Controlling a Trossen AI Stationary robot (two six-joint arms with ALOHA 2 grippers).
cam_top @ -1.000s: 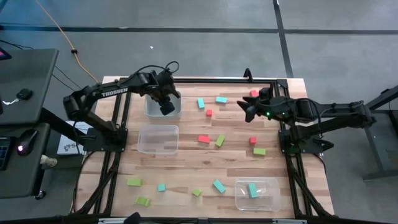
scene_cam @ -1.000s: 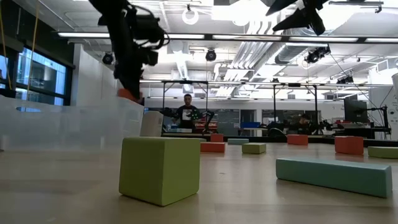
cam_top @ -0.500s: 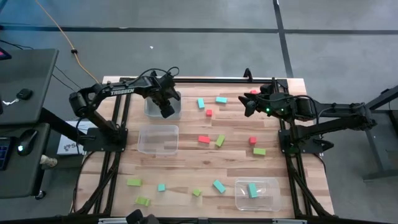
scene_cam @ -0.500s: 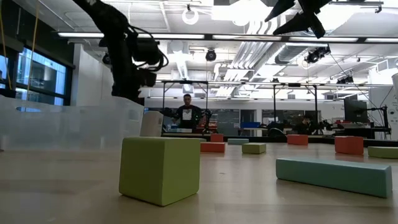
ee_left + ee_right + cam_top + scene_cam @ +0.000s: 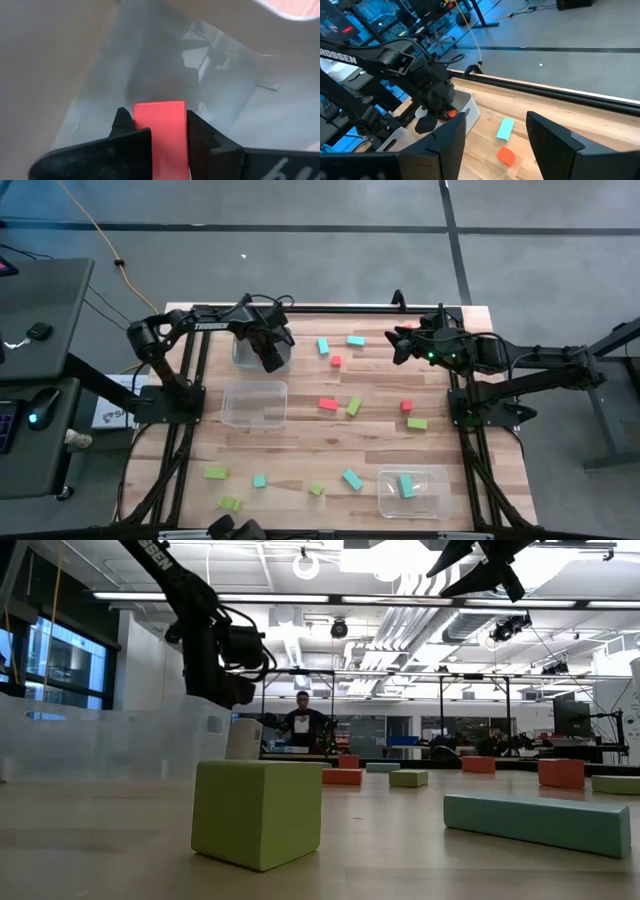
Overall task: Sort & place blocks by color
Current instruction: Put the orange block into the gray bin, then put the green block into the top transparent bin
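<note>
Pale wood planks make up the table (image 5: pixel 300 440) we work at, framed by dark rails, with grey floor around it and a dark desk at the far left of the high view. Across the low view we see a bright hall with ceiling lights, more rigs and a person (image 5: pixel 303 724) standing far back.

At upper left our left gripper (image 5: pixel 272 360) hangs over the first clear tub (image 5: pixel 243 358), its fingers clamped on a red block (image 5: pixel 161 130). Below it sits a second clear tub (image 5: pixel 254 403), and at lower right a third (image 5: pixel 432 488) holding one teal bar (image 5: pixel 406 485). That gives us three tubs.

Loose on the wood we count four more red blocks, five lime green ones and four teal ones, spread from lower left to upper right.

At upper right our right gripper (image 5: pixel 396 346) hovers above the table's edge, fingers apart and holding nothing, with a red block (image 5: pixel 409 330) just beside it.
</note>
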